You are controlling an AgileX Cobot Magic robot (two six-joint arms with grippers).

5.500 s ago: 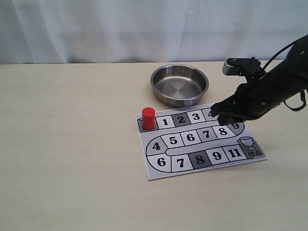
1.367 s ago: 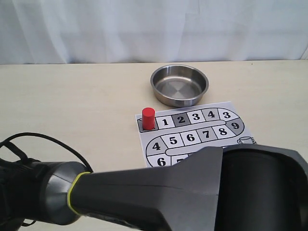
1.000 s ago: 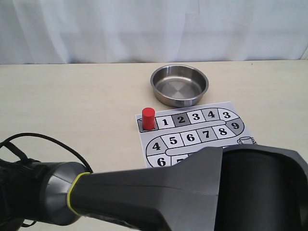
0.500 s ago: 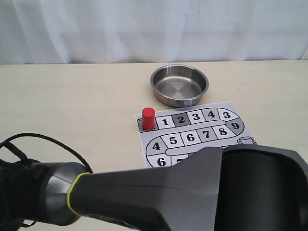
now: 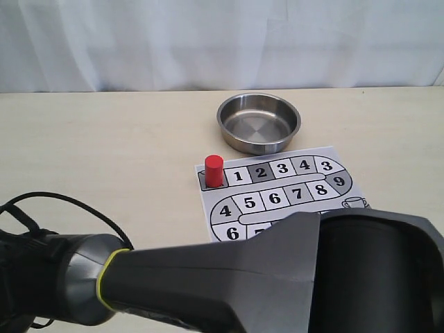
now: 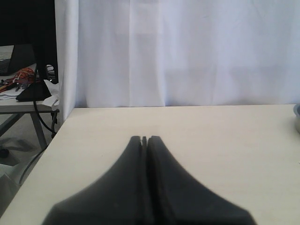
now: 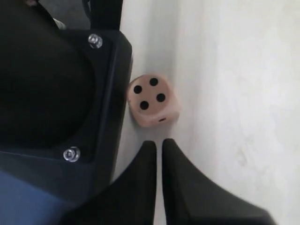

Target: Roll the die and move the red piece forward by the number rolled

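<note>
We seem to be fetching the die, just ahead of our right pincer; its tips are together; next we open and grasp.

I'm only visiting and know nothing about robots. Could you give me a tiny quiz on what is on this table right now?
1. True or false: in the exterior view, the red piece stands on the board, just left of square 1.
2. How many pips show on the face of the die that the right wrist view sees most fully? A) two B) four C) six
3. Fill in: the left gripper is ___, with nothing in it.

Key: 1 true; 2 B; 3 shut.
</note>
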